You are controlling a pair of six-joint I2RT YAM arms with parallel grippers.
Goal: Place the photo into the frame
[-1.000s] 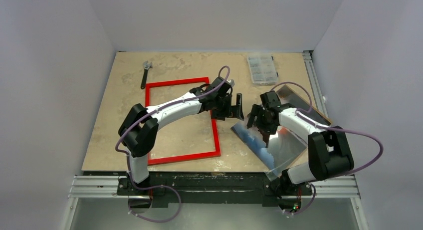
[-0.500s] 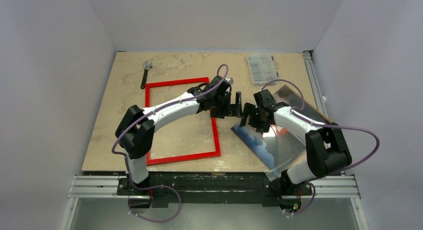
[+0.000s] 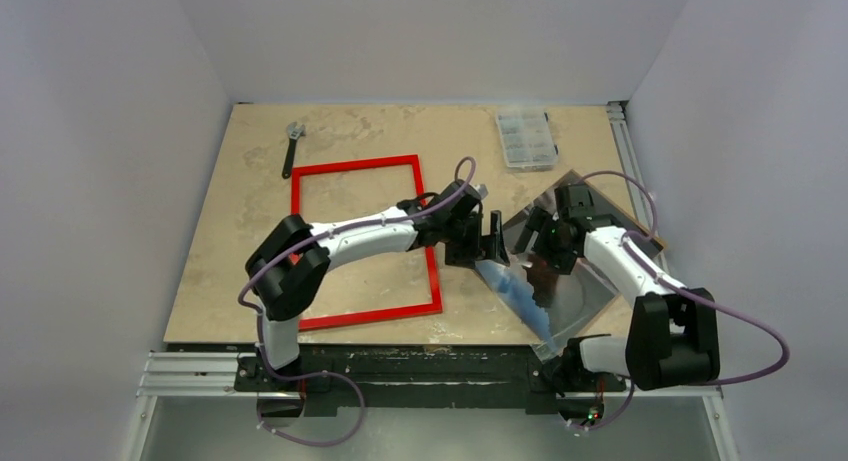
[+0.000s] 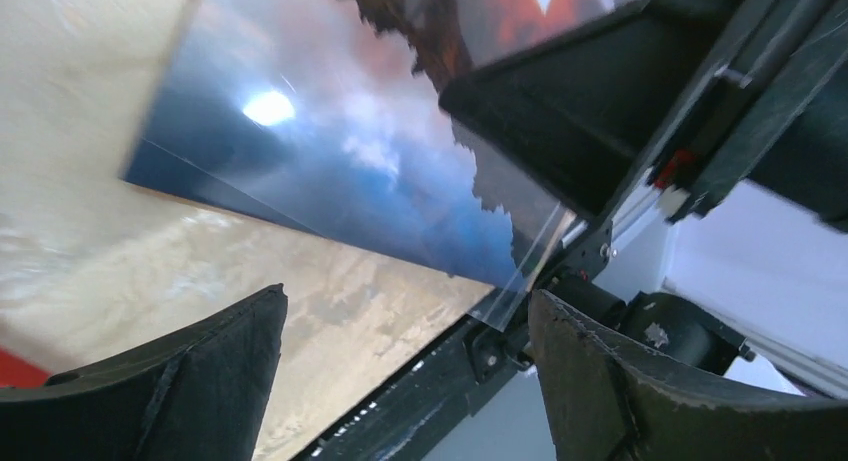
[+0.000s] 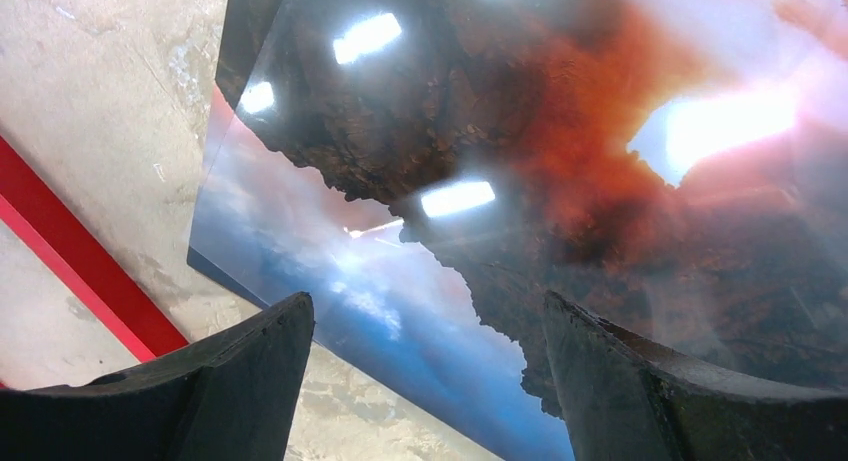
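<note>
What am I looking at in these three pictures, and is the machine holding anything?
These are two robot arms bolted to the near edge of a table, each ending in a two-finger gripper. The wide picture comes from a fixed camera above and behind them. The other two come from cameras on the wrists, so the dark shapes at the bottom are parts of that gripper itself. On the table lie a red frame, a glossy photo to its right, and a wrench and a clear box at the far side. The left gripper and right gripper hover at the photo, jaws open; neither holds anything.
</note>
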